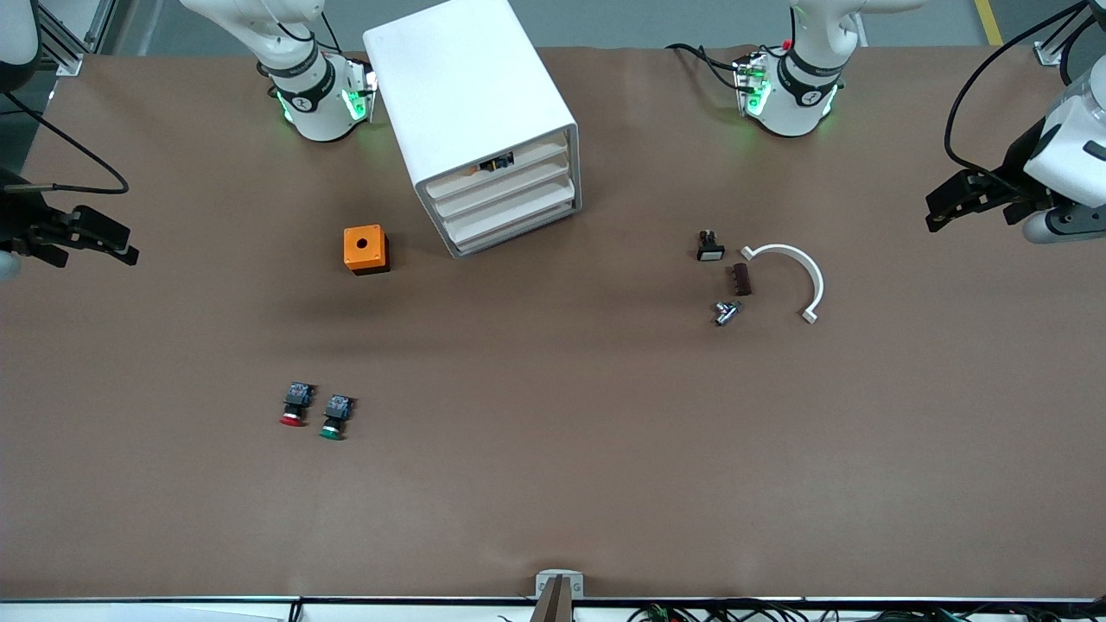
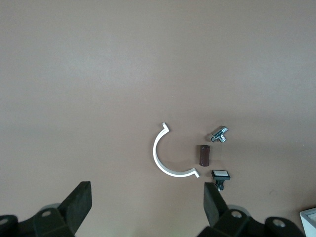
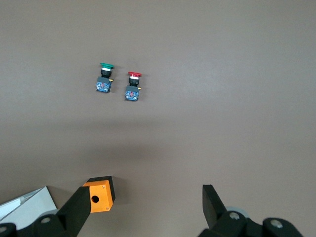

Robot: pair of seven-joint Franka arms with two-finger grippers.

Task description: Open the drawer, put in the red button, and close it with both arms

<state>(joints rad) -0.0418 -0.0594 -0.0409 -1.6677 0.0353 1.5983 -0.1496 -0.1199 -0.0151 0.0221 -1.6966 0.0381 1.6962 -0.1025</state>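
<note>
At the right arm's end of the table your right gripper [image 1: 95, 238] hangs above bare tabletop with its fingers spread wide and nothing in them. The red button [image 1: 295, 406] lies on its side well nearer the front camera than the orange box [image 1: 365, 250], and just beside it, a step toward the left arm's end, is the green button [image 1: 335, 417]; they are so close that a loose approach could pinch the wrong cap or knock both. Next comes the cabinet [image 1: 479, 121], set at an angle, all three drawer [image 1: 497, 177] fronts shut, so a straight pull may jam or drag the whole box unless one arm steadies it. Farther along lie a white clip [image 1: 799, 276] and small parts. Your left gripper [image 1: 981, 203] waits over that end, fingers apart and empty.
</note>
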